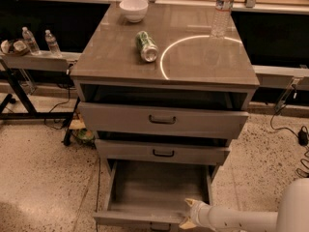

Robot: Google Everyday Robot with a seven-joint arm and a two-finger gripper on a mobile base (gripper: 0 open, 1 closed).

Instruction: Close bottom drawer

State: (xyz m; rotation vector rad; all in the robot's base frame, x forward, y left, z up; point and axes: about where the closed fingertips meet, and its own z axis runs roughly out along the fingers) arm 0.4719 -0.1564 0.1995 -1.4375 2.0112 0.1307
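The bottom drawer (pixel 145 192) of the grey wood-grain cabinet is pulled far out, its plain grey box empty. Its front panel (pixel 130 220) lies at the bottom edge of the view, with the dark handle (pixel 159 227) just showing. My gripper (pixel 189 213), cream-tipped on a white arm (pixel 241 219), comes in from the lower right and sits at the right end of the drawer's front rim, touching or just above it. The top drawer (pixel 162 120) and the middle drawer (pixel 163 152) each stand a little way out.
On the cabinet top (pixel 111 57) lie a green can (pixel 147 46) on its side, a white bowl (pixel 133 9) and an upright water bottle (pixel 223 8). A side shelf (pixel 34 59) at the left holds small bottles. Cables (pixel 289 129) run on the speckled floor at the right.
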